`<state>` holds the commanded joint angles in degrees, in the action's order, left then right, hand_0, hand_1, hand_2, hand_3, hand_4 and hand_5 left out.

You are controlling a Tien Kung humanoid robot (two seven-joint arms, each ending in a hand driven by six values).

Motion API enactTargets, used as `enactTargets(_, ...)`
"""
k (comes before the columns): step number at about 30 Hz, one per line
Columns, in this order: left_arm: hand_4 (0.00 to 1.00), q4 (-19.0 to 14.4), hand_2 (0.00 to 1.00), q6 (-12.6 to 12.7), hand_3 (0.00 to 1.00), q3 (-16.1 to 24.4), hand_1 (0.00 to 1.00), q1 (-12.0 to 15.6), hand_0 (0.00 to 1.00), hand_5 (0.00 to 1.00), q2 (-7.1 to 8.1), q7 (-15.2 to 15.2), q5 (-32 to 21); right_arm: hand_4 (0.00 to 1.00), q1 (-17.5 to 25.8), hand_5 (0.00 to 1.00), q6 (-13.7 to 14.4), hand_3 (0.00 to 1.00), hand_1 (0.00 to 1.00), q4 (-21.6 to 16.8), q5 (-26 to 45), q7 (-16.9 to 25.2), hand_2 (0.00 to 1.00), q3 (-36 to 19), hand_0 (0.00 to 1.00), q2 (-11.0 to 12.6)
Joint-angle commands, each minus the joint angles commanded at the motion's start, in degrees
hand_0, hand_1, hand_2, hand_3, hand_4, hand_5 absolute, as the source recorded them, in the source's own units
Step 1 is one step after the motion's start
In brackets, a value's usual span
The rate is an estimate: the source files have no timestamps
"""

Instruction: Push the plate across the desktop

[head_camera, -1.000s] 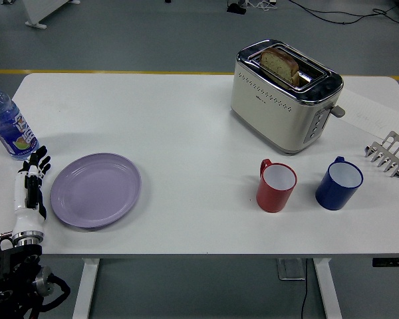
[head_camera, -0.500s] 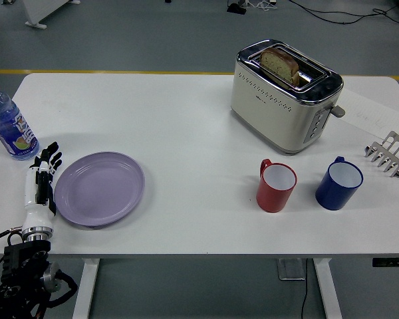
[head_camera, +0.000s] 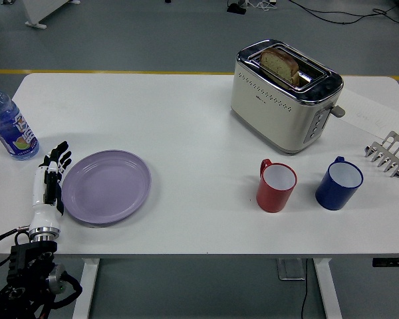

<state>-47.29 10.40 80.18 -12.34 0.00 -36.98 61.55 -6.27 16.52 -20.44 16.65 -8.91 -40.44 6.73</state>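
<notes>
since a second ago, the purple plate [head_camera: 106, 187] has slid rightward across the white table [head_camera: 186, 133], and the left hand [head_camera: 50, 183] has travelled with it, away from the water bottle [head_camera: 8, 126].

head view: the left hand lies flat at the plate's left rim, fingers straight and spread apart, pointing away from the robot, gripping nothing; its edge looks to be touching the rim. the plate sits in the table's near-left part, well apart from the red mug [head_camera: 276, 185], blue mug [head_camera: 338, 182], toaster [head_camera: 284, 95] with its bread slice [head_camera: 281, 64], and toast rack [head_camera: 390, 153]. the right hand is out of view.

to push well, keep the hand low and square against the rim's middle so the plate glides straight rather than spinning, move slowly, and halt short of the red mug, the first obstacle in its path.
</notes>
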Motion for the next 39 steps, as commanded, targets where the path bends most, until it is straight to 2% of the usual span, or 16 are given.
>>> enactTargets(21, 0.546, 0.6, 0.877, 0.4, 0.808, -5.0, 0.850, -1.0, 0.831, 0.998, 0.00, 0.0, -1.0, 0.544, -0.1, 0.595, -0.1, 0.695, 0.551, 0.1, -2.5, -0.8, 0.675, -1.0, 0.543, 0.2)
enactTargets(39, 0.543, -0.7, 0.875, -0.1, 0.806, -14.2, 0.846, -1.9, 0.823, 0.998, 0.00, 0.0, -3.1, 0.541, -0.1, 0.591, -0.1, 0.691, 0.551, 0.1, -3.9, -1.2, 0.672, -1.6, 0.543, 0.3)
